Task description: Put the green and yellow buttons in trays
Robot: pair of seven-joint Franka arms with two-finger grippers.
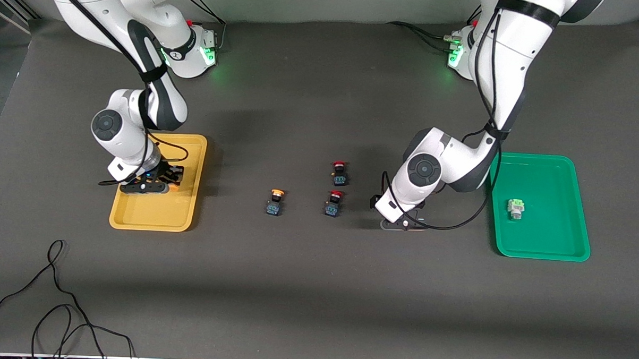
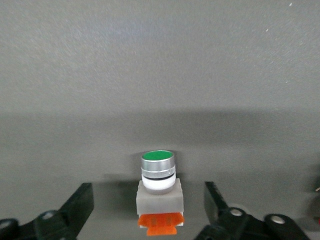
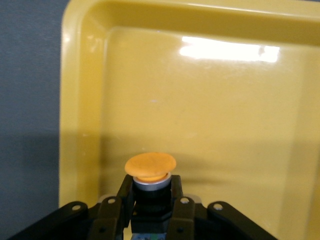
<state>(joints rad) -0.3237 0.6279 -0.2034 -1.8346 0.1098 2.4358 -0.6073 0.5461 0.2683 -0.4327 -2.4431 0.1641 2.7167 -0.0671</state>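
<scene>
Right gripper (image 3: 150, 200) over yellow tray (image 1: 190, 143), jaws clamped on yellow button (image 3: 150, 167) by black body under cap. Left gripper (image 2: 150, 215) low over desk (image 1: 316, 285), jaws wide, green button (image 2: 158, 192) standing between them, not gripped. Small, light, rigid plastic; round cap slippery, so grab flat white body sides. One green button (image 1: 516, 208) in green tray (image 1: 574, 178); one yellow button (image 1: 275, 202) on desk.

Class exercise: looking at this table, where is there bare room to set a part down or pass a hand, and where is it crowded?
Free: most of the green plastic tray, around its white-bodied green button; the yellow plastic tray nearer the camera than the right gripper. Crowded: mid-table, with the yellow-capped button, two red-capped buttons, and the open left gripper straddling another green-capped button.
</scene>
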